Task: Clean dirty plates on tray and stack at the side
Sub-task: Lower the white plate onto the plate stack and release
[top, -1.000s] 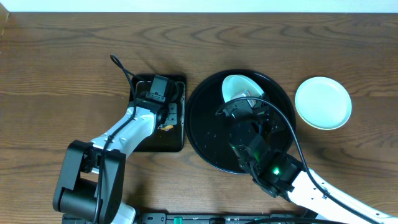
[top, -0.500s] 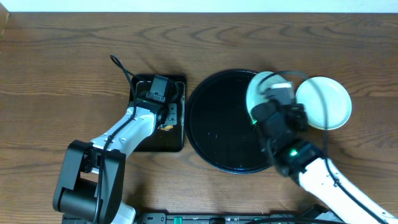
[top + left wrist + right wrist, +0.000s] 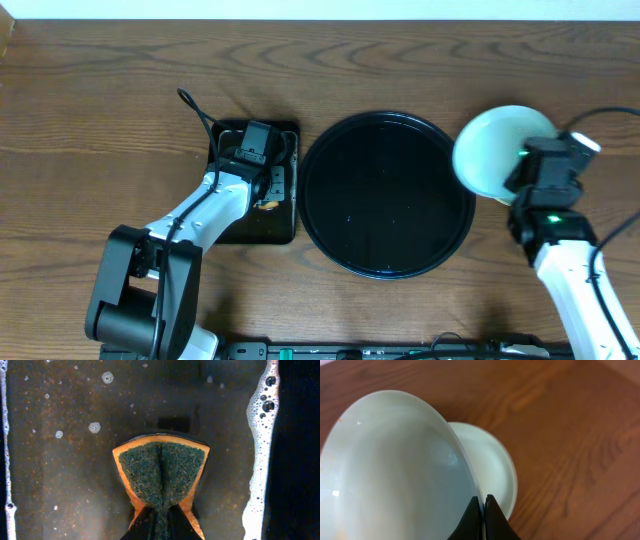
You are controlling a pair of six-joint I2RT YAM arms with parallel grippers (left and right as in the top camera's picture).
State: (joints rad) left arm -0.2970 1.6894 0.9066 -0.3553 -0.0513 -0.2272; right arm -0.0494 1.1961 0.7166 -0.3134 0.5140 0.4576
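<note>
While above the resting plate, mint plate in right claw.

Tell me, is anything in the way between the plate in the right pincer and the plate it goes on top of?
Nothing visible is. The right pincer grips the mint plate by its rim, tilted, partly over the other plate lying on the table. That plate's visible top is bare.

No legible text, labels, brand marks, numbers or signs in the overhead view, none in the left wrist view, none in the right wrist view
</note>
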